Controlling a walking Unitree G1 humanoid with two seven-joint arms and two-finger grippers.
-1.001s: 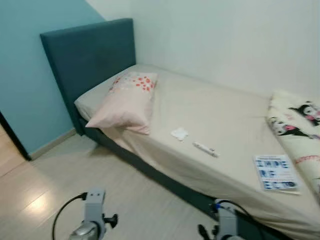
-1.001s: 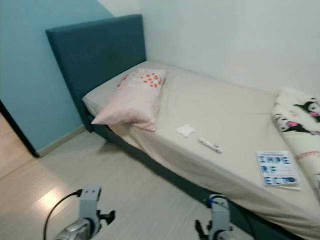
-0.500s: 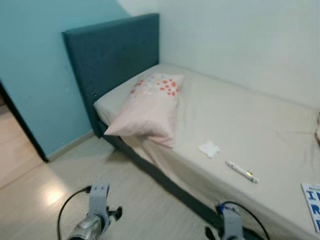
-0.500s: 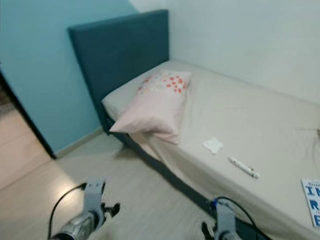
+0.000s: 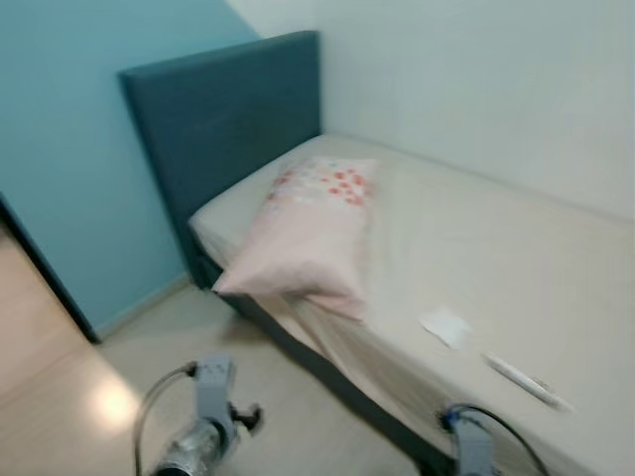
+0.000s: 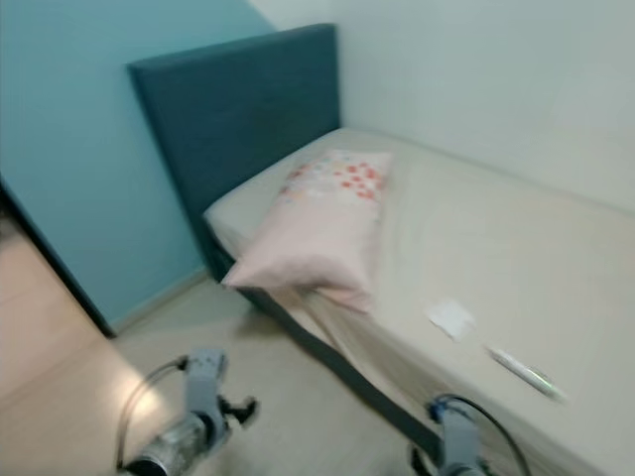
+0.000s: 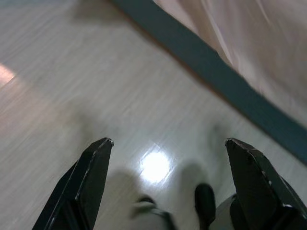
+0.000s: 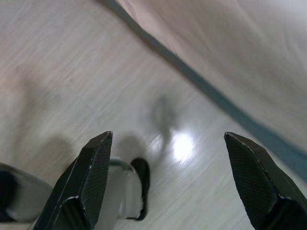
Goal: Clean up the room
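A bed [image 5: 585, 268] with a beige sheet and a dark teal headboard [image 5: 213, 109] stands against the white wall. On it lie a pink pillow [image 5: 308, 243] with red dots, a small white crumpled tissue [image 5: 445, 326] and a white pen-like stick [image 5: 524, 378] close to the bed's near edge. Both arms hang low over the floor beside the bed. My left gripper [image 7: 168, 158] is open above the pale wood floor. My right gripper [image 8: 168, 153] is open too, nothing between its fingers.
Pale wood floor [image 5: 89, 397] runs along the bed's near side. A teal wall [image 5: 69, 149] stands to the left, with a dark door frame edge [image 5: 45, 273] at its foot. The bed's dark base [image 7: 225, 81] runs close to both grippers.
The camera has turned left and closer: the pillow, tissue and stick have slid right in view, and the book and patterned blanket have left it. The picture is blurred now.
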